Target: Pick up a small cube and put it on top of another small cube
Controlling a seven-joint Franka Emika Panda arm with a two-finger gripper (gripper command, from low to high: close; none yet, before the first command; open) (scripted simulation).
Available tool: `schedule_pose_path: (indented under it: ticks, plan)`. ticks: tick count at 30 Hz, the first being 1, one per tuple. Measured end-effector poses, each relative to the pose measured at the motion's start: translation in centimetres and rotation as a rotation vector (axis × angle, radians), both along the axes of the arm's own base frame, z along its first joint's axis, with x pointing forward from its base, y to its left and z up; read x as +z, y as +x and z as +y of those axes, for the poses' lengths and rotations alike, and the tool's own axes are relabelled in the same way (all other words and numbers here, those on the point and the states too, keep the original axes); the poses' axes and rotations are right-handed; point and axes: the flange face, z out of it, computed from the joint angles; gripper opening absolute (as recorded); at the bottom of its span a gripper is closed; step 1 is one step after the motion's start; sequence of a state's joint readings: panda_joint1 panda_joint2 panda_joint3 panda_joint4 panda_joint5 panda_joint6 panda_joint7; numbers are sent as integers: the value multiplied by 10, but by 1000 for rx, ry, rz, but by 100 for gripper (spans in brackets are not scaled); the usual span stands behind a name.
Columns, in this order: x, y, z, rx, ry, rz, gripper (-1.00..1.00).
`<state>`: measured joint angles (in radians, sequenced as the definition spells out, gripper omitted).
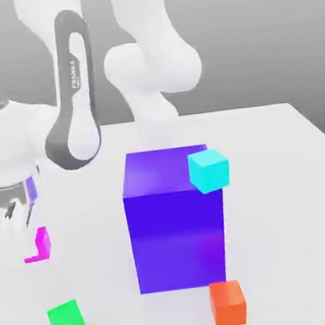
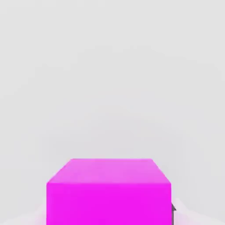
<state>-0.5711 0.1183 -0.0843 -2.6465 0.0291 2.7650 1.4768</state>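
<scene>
Gripper [image 1: 15, 219] is hanging low at the exterior view's left, touching the pink cube [image 1: 38, 245] on the table [image 1: 289, 178]; can't tell if fingers are apart or clamped. Risk: an off-centre grip is tipping the cube, or knocking it toward the green cube [image 1: 68, 324] nearer the camera.

Exterior view: raised, looking down across white table [image 1: 293, 149], arm at rear. Hand view: very close, low over tabletop. Shared: small cube [image 1: 39, 245] [image 2: 108, 191].
</scene>
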Motion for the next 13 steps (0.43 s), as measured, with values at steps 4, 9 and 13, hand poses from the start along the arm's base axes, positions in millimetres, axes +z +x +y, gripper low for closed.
schedule_pose_path:
  ticks: [4, 9, 13]
  plan:
    - [26, 77, 40, 118, 0, 0, -100]
    - [-3, 114, 65, 175, -1, 0, -100]
    - [-16, 114, 66, 176, -1, 0, 100]
